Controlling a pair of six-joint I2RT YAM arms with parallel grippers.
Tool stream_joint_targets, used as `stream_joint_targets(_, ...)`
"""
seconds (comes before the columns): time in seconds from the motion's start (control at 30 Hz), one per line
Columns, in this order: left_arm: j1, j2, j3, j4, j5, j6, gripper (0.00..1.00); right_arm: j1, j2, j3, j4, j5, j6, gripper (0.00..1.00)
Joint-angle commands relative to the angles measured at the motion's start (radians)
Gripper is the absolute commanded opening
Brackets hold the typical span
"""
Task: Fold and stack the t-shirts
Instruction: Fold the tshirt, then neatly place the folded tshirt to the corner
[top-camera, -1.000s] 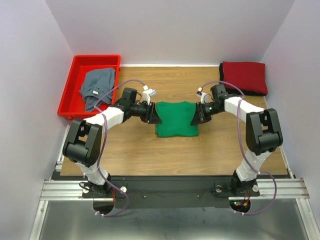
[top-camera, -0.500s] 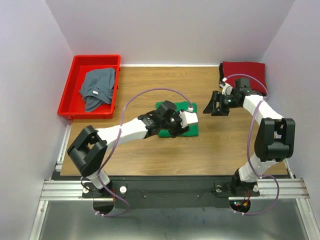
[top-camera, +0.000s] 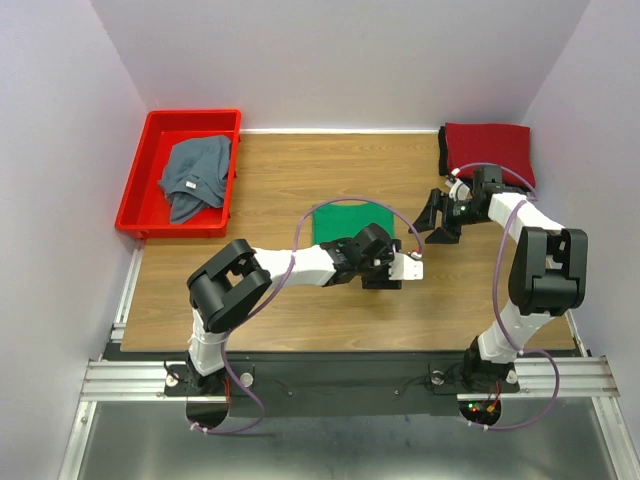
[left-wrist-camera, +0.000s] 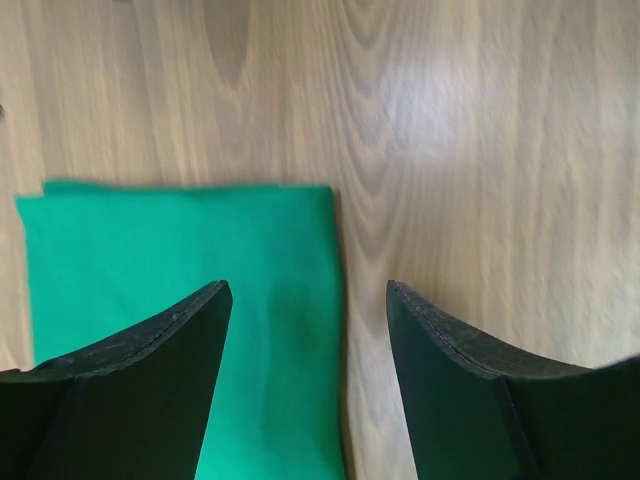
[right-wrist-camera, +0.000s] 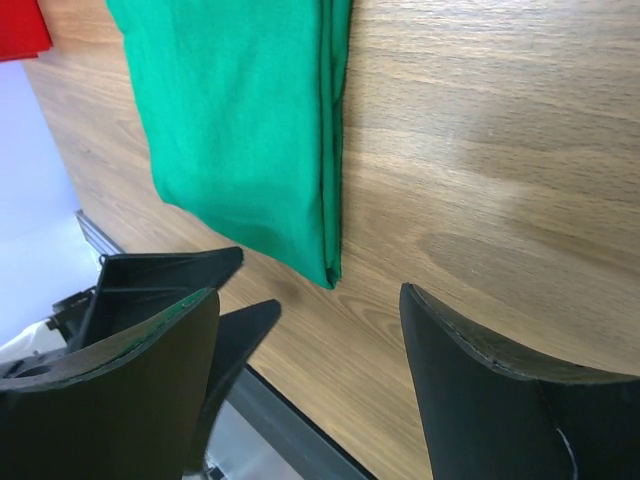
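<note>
Green t-shirt (top-camera: 350, 222) is lying folded flat, a neat rectangle, mid-desk (top-camera: 300, 165). Left gripper (top-camera: 388, 272) is reaching across to the shirt's near right corner, jaws released and standing wide, gripping nothing. In the left wrist view (left-wrist-camera: 305, 292) the shirt's (left-wrist-camera: 180, 260) right edge is running between the two jaws: the left jaw is sitting over green cloth and the right jaw over bare wood. Cannot tell if the tips are touching the cloth. Right gripper (top-camera: 436, 223) is sitting just right of the shirt over bare desk, jaws also released and wide, nothing between them. In the right wrist view (right-wrist-camera: 310, 295) the green shirt (right-wrist-camera: 240, 130) is lying beyond the jaws, with its doubled edge and one corner pointing toward the gap, apart from both tips. Dark red t-shirt (top-camera: 488, 152) is lying folded at the far right corner of the desk, with a black t-shirt (top-camera: 510, 186) edge peeking out under it. Grey-blue t-shirt (top-camera: 195, 175) is lying crumpled, unfolded, inside the red bin (top-camera: 135, 190) at the far left, well apart from both grippers.
</note>
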Motion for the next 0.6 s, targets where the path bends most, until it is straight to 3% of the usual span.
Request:
stream_joint_targets(0.0,-0.009,0.034,0.073,0.049,-0.005,0.052,0.72,-0.013,0.009,0.008,0.009,-0.02,0.022,0.8)
stream_joint_targets(0.27,-0.009,0.082,0.075,0.04,0.051,0.11,0.56,-0.019,0.027,-0.025,0.049,-0.026,0.076,0.83)
stream_joint_targets(0.33,-0.009,0.096,0.078,0.029,0.059,0.121,0.48,-0.019,0.03,-0.032,0.058,-0.031,0.09,0.84)
stream_joint_targets(0.37,-0.009,0.1,0.082,0.026,0.061,0.121,0.38,-0.019,0.032,-0.04,0.071,-0.035,0.091,0.84)
stream_joint_targets(0.5,0.013,0.12,0.116,0.006,0.1,0.081,0.15,-0.019,0.035,-0.08,0.117,-0.06,0.119,0.86)
stream_joint_targets(0.57,0.035,0.103,0.137,0.002,0.148,0.038,0.09,-0.019,0.029,-0.124,0.175,-0.072,0.152,0.89)
